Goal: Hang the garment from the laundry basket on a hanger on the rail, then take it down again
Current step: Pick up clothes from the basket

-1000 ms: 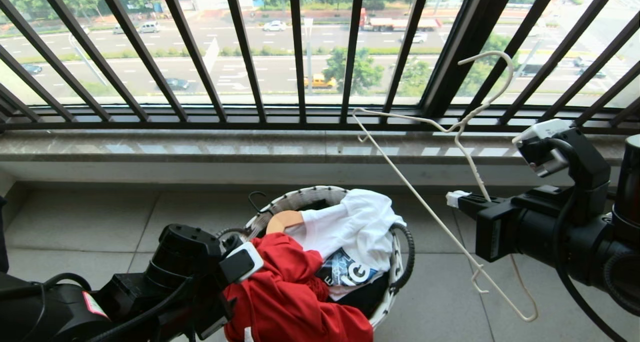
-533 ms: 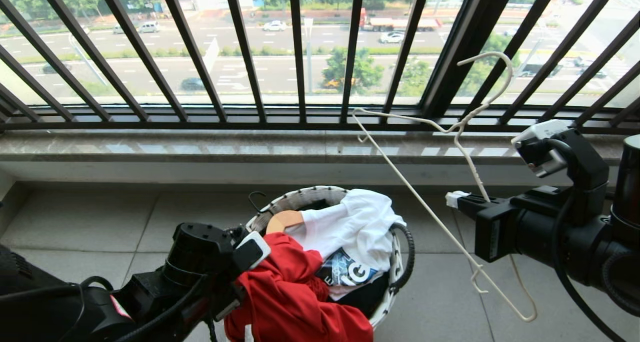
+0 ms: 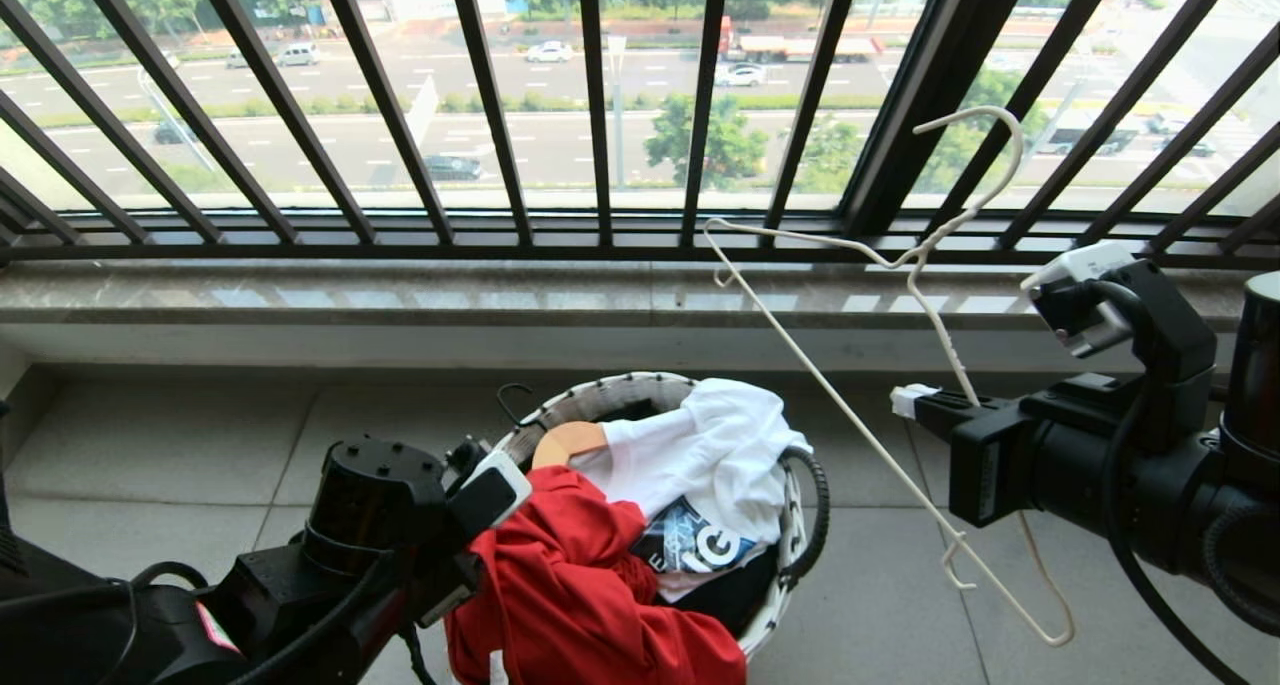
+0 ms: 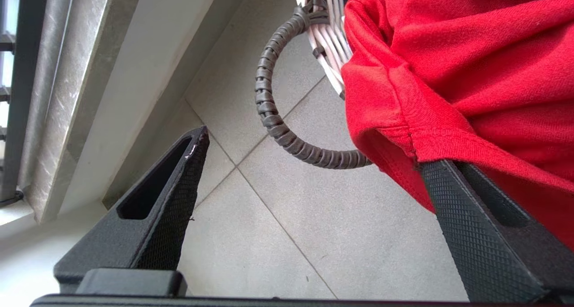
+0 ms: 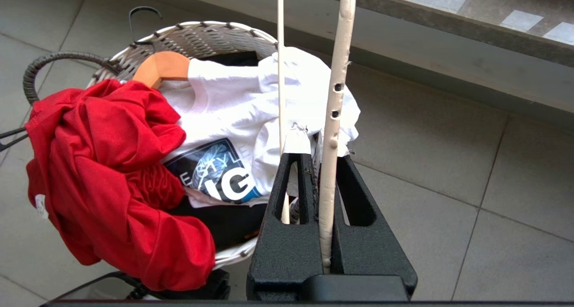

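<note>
Left pincer [image 4: 309, 159]: fingers spread wide, nothing between them. One finger [image 4: 471, 226] lies against the hem of the red T-shirt [image 4: 457, 65]; the other finger [image 4: 170, 195] stands over bare floor tile [image 4: 287, 235]. Between the two fingers the dark wrapped handle loop [image 4: 273, 118] of the laundry basket [image 4: 327, 42] is visible. In the head view this left pincer [image 3: 470, 525] sits low, at the near-left edge of the basket, right beside the red cloth.

Right pincer [image 5: 320, 163]: clenched on the cream-white wire hanger [image 5: 334, 101], gripping one of its thin arms; the fingers are pressed together around the wire. In the head view the right pincer [image 3: 915, 400] is to the right of the basket, held above the floor, with the hanger [image 3: 860, 420] tilted so that its hook reaches up in front of the black window railing [image 3: 600, 105] and its lower bar slants down toward the floor.

Red T-shirt [image 3: 580, 585]: crumpled, draped over the near-left rim of the laundry basket [image 3: 610, 395] and spilling partly outside it. Not on the hanger. Beside it in the basket lies a white shirt with blue print [image 3: 710, 475], with the end of a wooden hanger [image 3: 565, 440] at its neck, and black cloth [image 5: 228, 224] under both.

Basket stands on the grey tiled floor, near the stone window ledge [image 3: 400, 295].
</note>
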{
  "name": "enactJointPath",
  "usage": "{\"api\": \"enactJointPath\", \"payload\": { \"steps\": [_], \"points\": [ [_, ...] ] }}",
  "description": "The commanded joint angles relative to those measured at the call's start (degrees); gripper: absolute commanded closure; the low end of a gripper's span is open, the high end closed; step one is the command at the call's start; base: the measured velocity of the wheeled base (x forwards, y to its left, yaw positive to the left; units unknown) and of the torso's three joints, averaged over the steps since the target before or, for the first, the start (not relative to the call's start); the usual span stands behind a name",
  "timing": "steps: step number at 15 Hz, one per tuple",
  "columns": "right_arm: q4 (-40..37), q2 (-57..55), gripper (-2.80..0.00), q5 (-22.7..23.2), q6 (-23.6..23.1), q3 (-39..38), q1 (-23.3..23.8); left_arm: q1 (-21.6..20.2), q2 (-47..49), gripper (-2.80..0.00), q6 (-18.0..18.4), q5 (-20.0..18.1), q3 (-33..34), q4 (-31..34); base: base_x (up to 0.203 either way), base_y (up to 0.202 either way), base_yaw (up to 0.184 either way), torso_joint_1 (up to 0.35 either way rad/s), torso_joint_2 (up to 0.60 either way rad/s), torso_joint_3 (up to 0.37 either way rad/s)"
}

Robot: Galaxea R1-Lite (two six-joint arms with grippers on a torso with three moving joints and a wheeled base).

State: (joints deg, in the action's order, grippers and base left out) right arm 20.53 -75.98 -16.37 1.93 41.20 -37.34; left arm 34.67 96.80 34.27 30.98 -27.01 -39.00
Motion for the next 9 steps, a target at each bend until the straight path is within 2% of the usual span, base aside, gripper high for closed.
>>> {"api": "enactJointPath", "payload": {
  "steps": [1,9],
  "points": [
    [0.13,-0.04,0.00,-0.06,0.01,0.02,-0.01,0.05,-2.41,-2.80,0.61,1.10,0.20,-0.29,0.000,0.000,0.000,0.000,0.00,0.000],
    [0.13,-0.31,0.00,-0.15,0.01,0.02,-0.01,-0.99,-4.33,-2.80,1.13,1.51,0.04,0.06,0.000,0.000,0.000,0.000,0.00,0.000]
  ]
}}
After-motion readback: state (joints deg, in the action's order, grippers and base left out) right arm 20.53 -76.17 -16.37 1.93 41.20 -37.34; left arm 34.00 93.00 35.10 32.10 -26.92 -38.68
